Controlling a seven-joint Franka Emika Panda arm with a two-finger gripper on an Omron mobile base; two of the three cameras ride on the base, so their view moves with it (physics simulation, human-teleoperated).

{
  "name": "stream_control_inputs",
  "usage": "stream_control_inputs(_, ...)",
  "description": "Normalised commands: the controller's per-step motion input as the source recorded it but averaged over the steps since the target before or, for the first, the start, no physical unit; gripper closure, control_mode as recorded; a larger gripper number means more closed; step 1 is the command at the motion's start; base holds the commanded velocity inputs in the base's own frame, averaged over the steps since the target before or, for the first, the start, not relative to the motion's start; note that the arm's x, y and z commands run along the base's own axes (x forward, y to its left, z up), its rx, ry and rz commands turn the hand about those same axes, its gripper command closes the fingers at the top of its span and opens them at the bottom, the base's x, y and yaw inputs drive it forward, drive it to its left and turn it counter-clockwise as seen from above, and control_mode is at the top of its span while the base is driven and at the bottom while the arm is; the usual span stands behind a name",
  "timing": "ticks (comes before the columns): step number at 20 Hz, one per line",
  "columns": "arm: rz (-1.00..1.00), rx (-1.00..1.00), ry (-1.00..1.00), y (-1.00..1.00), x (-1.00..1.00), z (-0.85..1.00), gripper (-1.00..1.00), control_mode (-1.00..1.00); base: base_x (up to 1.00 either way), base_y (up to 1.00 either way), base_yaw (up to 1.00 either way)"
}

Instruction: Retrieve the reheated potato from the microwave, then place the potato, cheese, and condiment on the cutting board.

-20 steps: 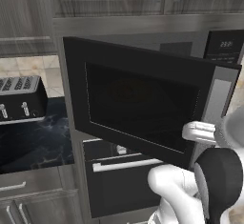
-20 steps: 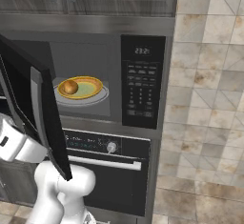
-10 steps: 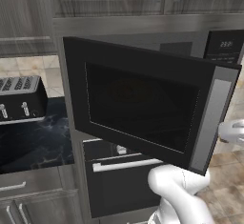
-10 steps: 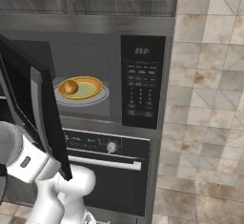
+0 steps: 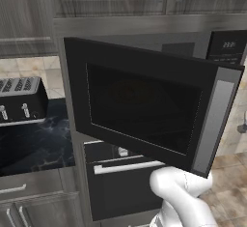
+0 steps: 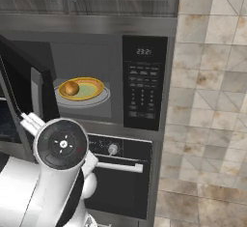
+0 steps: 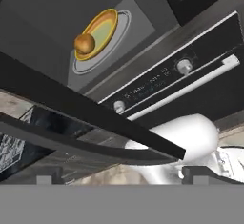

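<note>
The microwave (image 6: 103, 76) stands with its door (image 5: 144, 110) swung wide open. Inside, a yellow plate (image 6: 83, 89) holds the potato (image 6: 71, 88) at its left edge. The gripper (image 7: 121, 174) hangs outside, jaws spread wide, empty.

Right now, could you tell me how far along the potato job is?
Done: the microwave door stands open. The potato sits on a yellow plate inside the microwave, untouched. In hand: nothing; the gripper is open outside the cavity, in front of the door's free edge. Left: take the potato out, then set it, the cheese and the condiment on the cutting board.
</note>
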Motion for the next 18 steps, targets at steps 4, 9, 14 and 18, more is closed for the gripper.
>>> stream_control_inputs(4,0.06,0.21,0.04,-0.25,0.31,-0.03,-1.00,-1.00,0.00,0.00,0.00)
stream_control_inputs(9,0.05,0.24,0.14,-0.20,0.33,-0.07,-1.00,-1.00,0.00,0.00,0.00)
stream_control_inputs(14,0.01,0.09,0.18,-0.08,0.56,-0.12,-1.00,-1.00,0.00,0.00,0.00)
stream_control_inputs(18,0.00,0.01,0.18,0.07,0.63,-0.24,-1.00,-1.00,0.00,0.00,0.00)
